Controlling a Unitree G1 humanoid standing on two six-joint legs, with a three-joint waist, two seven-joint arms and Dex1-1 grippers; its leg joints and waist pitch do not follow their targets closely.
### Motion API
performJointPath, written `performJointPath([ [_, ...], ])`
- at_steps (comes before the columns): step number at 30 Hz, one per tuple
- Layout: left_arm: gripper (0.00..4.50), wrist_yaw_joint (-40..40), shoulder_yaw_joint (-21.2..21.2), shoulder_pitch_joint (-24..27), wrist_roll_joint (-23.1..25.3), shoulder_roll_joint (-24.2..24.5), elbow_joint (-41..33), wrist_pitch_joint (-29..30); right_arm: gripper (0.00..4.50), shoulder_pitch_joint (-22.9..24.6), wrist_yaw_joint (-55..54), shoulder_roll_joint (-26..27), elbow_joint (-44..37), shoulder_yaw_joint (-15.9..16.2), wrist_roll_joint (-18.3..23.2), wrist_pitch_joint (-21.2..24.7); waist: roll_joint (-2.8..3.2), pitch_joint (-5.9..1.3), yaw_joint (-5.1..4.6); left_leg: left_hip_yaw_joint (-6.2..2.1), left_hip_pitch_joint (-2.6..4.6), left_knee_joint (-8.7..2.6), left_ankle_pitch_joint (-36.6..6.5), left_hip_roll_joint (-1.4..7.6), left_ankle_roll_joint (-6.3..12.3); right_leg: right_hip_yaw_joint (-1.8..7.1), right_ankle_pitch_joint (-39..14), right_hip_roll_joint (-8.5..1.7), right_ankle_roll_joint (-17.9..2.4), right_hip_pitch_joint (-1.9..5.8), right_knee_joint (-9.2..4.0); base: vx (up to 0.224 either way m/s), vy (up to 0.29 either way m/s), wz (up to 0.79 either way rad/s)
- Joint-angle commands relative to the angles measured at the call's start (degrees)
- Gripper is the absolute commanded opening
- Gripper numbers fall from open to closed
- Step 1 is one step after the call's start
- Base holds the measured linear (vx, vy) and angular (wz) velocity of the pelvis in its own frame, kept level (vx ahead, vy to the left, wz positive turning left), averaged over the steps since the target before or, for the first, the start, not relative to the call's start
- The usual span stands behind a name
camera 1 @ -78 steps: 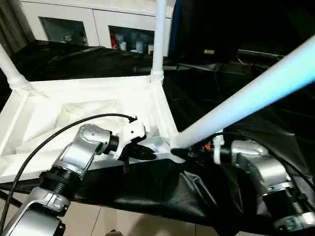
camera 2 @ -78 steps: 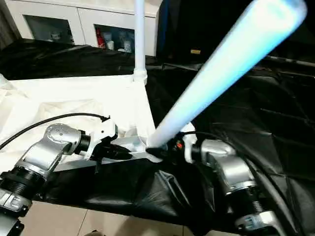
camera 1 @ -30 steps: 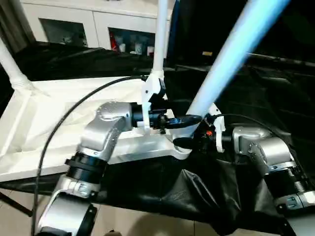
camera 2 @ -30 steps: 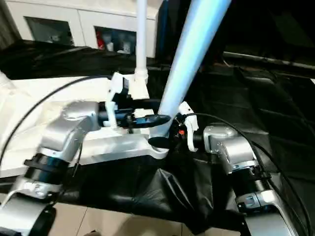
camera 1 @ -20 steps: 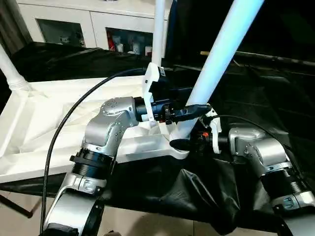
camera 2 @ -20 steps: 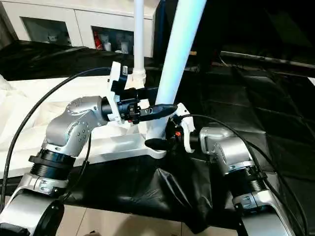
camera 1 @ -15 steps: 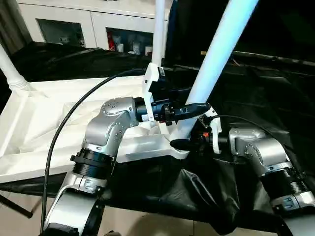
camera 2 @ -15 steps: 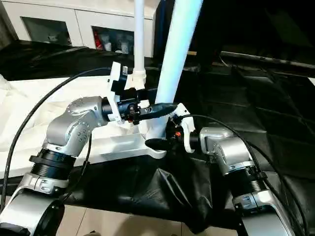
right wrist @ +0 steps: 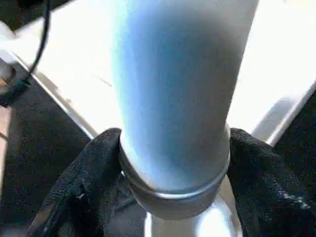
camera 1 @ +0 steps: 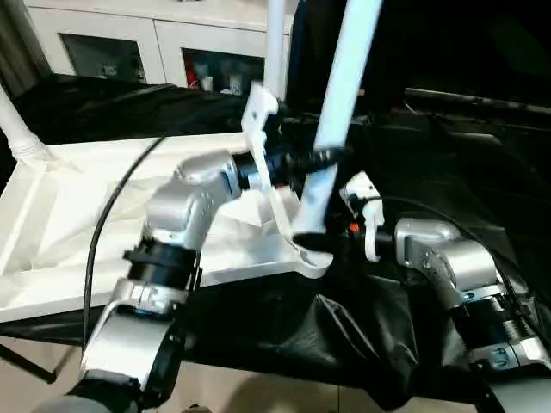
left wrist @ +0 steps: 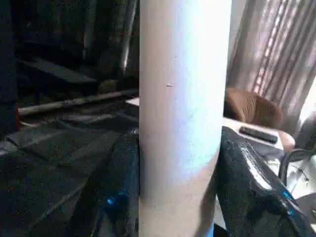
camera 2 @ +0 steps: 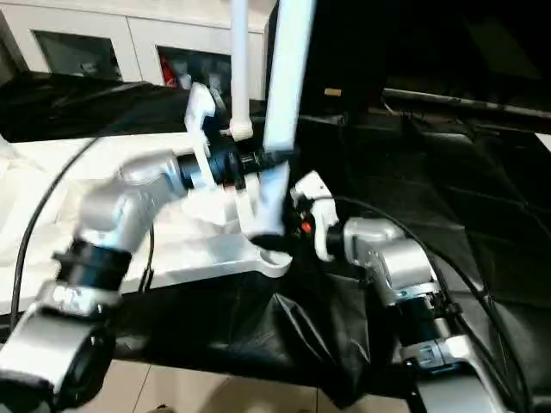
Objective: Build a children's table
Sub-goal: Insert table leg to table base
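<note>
We see the children's table [camera 1: 77, 224] lying upside down on the black-draped table [camera 1: 448, 181], its ribbed underside facing up and its near right corner at the draped table's front edge. A white leg [camera 1: 331, 129] is held nearly upright just above that corner's round socket [camera 1: 312, 256]. Our left gripper [camera 1: 317, 158] reaches across from the left and is clamped around the leg partway up; in the left wrist view its two black fingers [left wrist: 247, 177] press against either side of the tube with no gap. Our right gripper [camera 1: 317, 234] comes in from the right and grips the same leg low down, just above the socket; in the right wrist view its black fingers [right wrist: 91, 173] hug the leg's ringed base [right wrist: 175, 190] on both sides, spread to the width of the tube. Two more legs already stand upright at the far corners, one at the far right [camera 1: 275, 52] and one at the far left [camera 1: 19, 129]. Behind the draped table stands a white cabinet [camera 1: 129, 43] with glass doors.
</note>
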Motion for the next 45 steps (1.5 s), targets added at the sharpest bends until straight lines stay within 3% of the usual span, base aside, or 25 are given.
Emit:
performJointPath([
  [1, 1.86, 2.33, 0.42, -0.81, 1.07, 0.24, 1.57, 0.96, 3.64, -1.28, 0.94, -0.84, -4.17, -2.18, 3.23, 2.55, 0.36, -4.44, 0.21, 0.4, -0.09, -3.14, -4.88, -0.26, 2.73, 2.32, -0.63, -2.41, -13.6, 4.56, -3.52, 0.0, 0.0, 0.0],
  [5, 1.85, 7.11, 2.48, -2.73, 0.86, 0.15, 4.18, 3.93, 3.92, -2.04, -1.19, -1.1, -4.46, -5.46, 5.28, 5.89, 0.44, -4.34, 0.33, 0.41, 0.02, -3.17, -6.17, -0.33, 2.25, 2.27, -4.17, -2.5, -12.71, 4.44, -3.95, 0.0, 0.0, 0.0],
  [9, 1.85, 10.45, 4.76, -4.18, -0.8, -0.22, 5.58, 7.49, 3.99, -4.51, -3.0, 0.41, -2.31, -9.8, 9.74, 12.45, 0.16, -4.38, 0.36, 0.37, -0.05, -3.19, -5.92, -0.4, 1.61, 2.2, -5.0, -2.56, -12.83, 4.47, -3.91, 0.0, 0.0, 0.0],
  [15, 1.85, 11.97, 5.92, -4.32, -1.86, -0.57, 5.5, 7.59, 3.99, -5.32, -7.1, 2.53, -1.07, -8.6, 8.4, 15.55, -0.17, -4.54, 0.54, 0.42, -0.18, -3.13, -3.75, -0.41, 1.53, 2.23, -2.24, -2.67, -13.17, 4.55, -3.67, 0.0, 0.0, 0.0],
  [20, 1.85, 11.86, 5.52, -3.93, -2.01, -0.54, 3.71, 9.76, 3.99, -6.44, -10.71, 4.95, 0.02, -8.56, 8.51, 17.54, -0.03, -4.43, 0.67, 0.46, -0.04, -3.24, -3.55, -0.3, 1.13, 2.32, -2.13, -2.8, -13.0, 4.34, -3.56, 0.0, 0.0, 0.0],
  [27, 1.85, 10.82, 4.5, -3.65, -1.81, -0.35, 3.02, 9.66, 3.99, -7.78, -12.32, 5.44, 1.75, -8.28, 7.02, 15.72, 0.03, -4.44, 0.95, 0.48, -0.06, -3.29, -3.74, -0.35, 0.34, 2.4, -2.13, -2.84, -12.12, 4.44, -3.55, 0.0, 0.0, 0.0],
  [35, 1.85, 9.9, 4.36, -3.01, -2.31, -0.4, 1.69, 10.43, 3.99, -7.27, -11.16, 4.98, 2.09, -5.97, 4.95, 9.85, -0.01, -4.32, 1.19, 0.54, -0.06, -3.35, -4.5, -0.31, 0.12, 2.4, -3.42, -2.88, -11.69, 4.33, -3.7, 0.0, 0.0, 0.0],
  [41, 1.85, 9.44, 4.18, -2.65, -2.76, -0.61, 0.9, 10.92, 3.99, -6.88, -10.42, 5.7, 1.99, -5.63, 5.16, 9.5, -0.06, -4.35, 1.14, 0.48, -0.1, -3.37, -4.18, -0.28, 0.39, 2.38, -2.63, -2.81, -11.83, 4.35, -3.59, 0.0, 0.0, 0.0],
  [45, 1.85, 9.11, 3.8, -2.58, -2.72, -0.39, 0.69, 10.88, 3.62, -6.88, -10.1, 5.56, 2.36, -5.28, 5.33, 9.05, -0.02, -4.29, 1.08, 0.51, -0.11, -3.38, -4.42, -0.29, 0.48, 2.37, -2.92, -2.79, -11.85, 4.31, -3.67, 0.0, 0.0, 0.0],
])
